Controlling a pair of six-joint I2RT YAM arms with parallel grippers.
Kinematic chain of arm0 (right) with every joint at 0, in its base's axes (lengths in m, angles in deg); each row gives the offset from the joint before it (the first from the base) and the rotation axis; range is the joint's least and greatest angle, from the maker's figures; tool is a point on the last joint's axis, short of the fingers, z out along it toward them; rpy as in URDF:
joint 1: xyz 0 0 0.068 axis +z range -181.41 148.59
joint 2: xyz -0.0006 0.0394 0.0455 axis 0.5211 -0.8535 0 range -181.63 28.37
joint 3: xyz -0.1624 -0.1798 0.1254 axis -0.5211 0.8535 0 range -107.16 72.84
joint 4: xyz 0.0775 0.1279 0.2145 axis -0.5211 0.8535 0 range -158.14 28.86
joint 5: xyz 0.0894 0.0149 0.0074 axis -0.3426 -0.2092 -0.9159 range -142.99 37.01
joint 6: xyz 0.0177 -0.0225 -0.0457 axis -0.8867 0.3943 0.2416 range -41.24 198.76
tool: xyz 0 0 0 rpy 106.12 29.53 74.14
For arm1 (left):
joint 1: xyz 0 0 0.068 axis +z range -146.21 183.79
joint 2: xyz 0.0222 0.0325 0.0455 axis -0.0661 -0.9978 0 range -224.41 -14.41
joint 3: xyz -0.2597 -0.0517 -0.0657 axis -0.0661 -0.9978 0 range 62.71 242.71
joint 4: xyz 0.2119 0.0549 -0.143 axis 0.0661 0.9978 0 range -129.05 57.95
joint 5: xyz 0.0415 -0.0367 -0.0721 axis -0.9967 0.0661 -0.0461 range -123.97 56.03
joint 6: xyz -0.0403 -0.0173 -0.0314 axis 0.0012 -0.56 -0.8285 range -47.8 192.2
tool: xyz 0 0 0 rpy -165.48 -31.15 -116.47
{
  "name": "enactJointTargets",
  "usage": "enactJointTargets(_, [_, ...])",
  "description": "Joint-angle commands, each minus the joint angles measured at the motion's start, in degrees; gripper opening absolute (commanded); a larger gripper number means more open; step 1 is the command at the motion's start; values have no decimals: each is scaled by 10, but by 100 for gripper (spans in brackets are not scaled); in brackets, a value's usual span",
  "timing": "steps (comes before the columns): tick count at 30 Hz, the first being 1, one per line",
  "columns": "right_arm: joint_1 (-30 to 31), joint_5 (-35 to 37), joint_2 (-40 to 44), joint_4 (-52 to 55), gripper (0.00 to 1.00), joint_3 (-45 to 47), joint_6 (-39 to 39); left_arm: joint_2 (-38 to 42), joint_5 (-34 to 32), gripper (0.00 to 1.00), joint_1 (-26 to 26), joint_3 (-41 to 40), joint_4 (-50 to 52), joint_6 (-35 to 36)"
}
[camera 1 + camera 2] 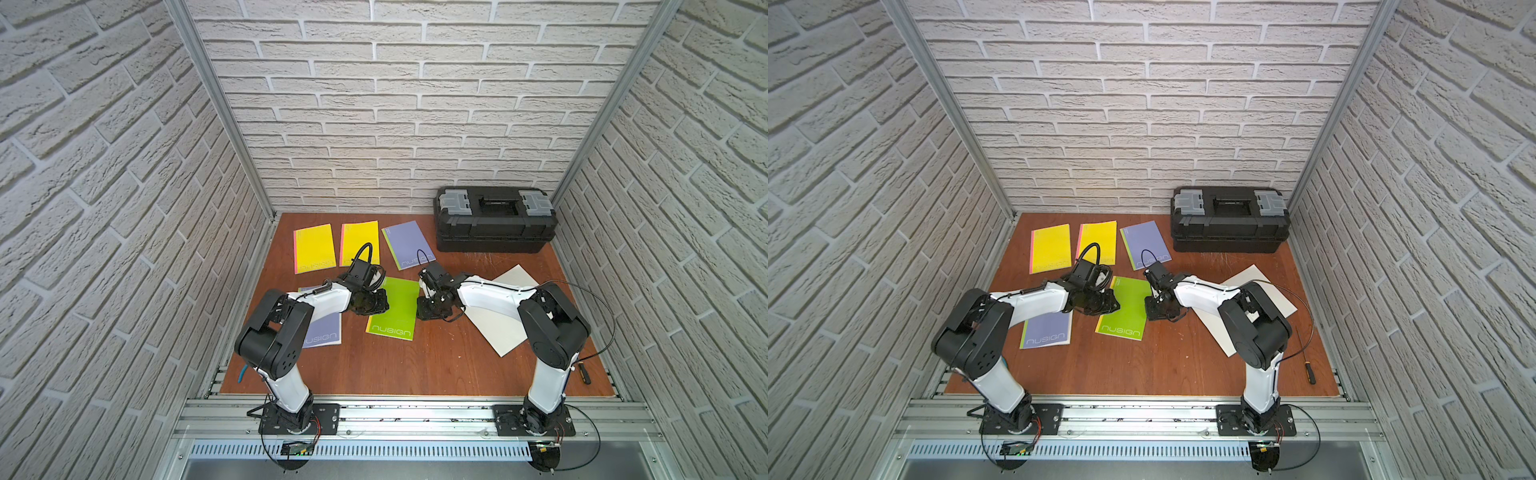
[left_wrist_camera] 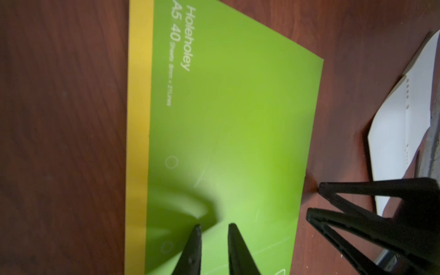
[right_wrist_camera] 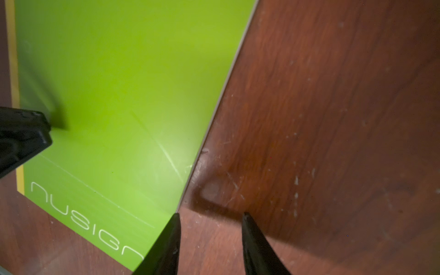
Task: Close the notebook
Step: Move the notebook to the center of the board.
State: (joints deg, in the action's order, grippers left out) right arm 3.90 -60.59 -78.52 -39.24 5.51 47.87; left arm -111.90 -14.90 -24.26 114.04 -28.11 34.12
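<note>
Apparently done closing the green notebook [image 1: 397, 307], flat on the table [image 1: 415, 365], with left gripper [image 2: 214, 228] and right gripper [image 3: 210, 216] both parted, empty. Next: close the right gripper at the notebook's right edge.

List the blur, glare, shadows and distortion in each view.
Left wrist view: small print on the green notebook is smeared, curved shadow ahead of the left fingers. Right wrist view: pale glare on the notebook, shadow on the table. Both top views: brick walls bow.
</note>
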Motion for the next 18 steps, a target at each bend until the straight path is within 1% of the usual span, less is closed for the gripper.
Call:
enactJointTargets(1, [7,-7,-13,-8,42,-18,-2,-13,-15,22,-3,10,13,8])
enactJointTargets(6, [13,-12,-28,-9,42,-29,-3,-12,-21,22,-3,6,17,5])
enactJointTargets(10, [23,-17,-39,-10,38,-39,-7,0,-24,22,-2,-3,16,1])
enactJointTargets(18, [50,-25,-60,-11,35,-72,-18,12,-33,22,11,-17,25,6])
